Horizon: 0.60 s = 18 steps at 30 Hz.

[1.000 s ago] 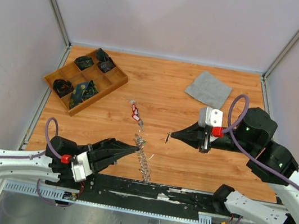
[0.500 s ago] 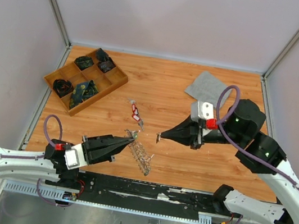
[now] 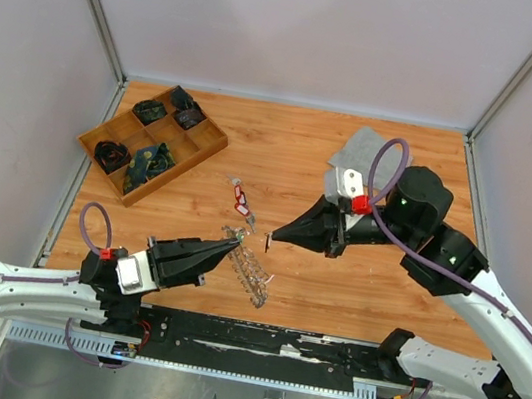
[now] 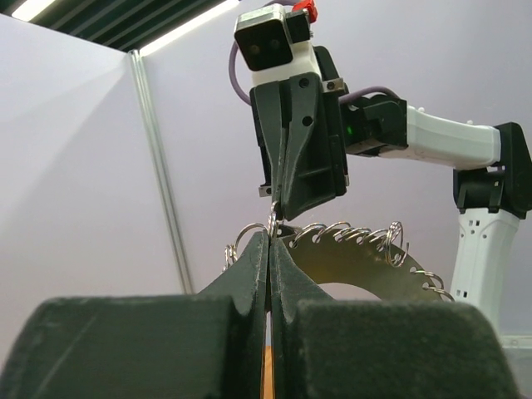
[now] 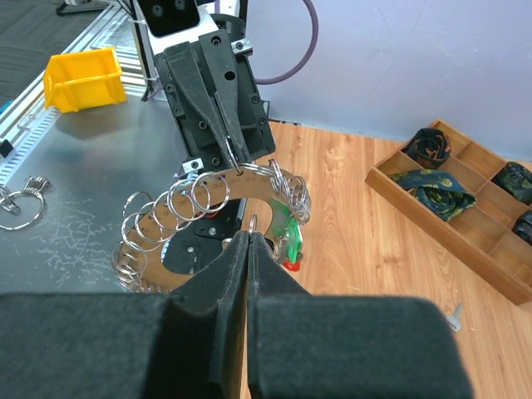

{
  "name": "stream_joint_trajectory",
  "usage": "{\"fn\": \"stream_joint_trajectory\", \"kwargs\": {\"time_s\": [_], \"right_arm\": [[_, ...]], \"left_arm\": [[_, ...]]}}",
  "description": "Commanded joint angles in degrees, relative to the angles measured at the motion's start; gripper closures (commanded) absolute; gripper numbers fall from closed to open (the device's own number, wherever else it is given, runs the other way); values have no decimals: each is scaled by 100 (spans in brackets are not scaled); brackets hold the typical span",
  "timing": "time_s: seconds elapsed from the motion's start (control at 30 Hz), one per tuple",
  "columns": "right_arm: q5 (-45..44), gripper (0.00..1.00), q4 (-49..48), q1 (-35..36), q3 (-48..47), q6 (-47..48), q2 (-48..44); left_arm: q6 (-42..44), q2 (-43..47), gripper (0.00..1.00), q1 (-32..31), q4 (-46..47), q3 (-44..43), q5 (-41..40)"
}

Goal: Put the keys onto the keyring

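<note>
The left claw (image 3: pixel 232 244) is clenched on the keyring (image 3: pixel 248 270), mid-table on the near side. The right claw (image 3: pixel 272 235) is clenched just beside it, its pinched bit too small to identify. A green-tagged key (image 5: pixel 288 237) is half hidden.

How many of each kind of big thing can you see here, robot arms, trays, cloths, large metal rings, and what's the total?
Robot arms: 2 (left arm, right arm)
Wooden tray: 1
Grey cloth: 1
Large ring: 1
Total: 5
</note>
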<state>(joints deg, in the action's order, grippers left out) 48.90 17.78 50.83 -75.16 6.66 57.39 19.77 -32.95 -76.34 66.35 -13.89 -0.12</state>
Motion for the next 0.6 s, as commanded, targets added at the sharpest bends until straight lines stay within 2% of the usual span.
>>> {"fn": "stream_joint_trajectory", "kwargs": {"time_s": [0.0,0.37,0.57], "right_arm": [[330,99,-262,45,-37,-132,173],[462,99,88,133,-65,86,416],[639,99,238,187,-78,196,474]], "left_arm": [[-61,-9,99,-40,229,-82,-73],[26,155,100,-47,-881,-438,36],[14,153,100,-45,-898,-460,-37]]}}
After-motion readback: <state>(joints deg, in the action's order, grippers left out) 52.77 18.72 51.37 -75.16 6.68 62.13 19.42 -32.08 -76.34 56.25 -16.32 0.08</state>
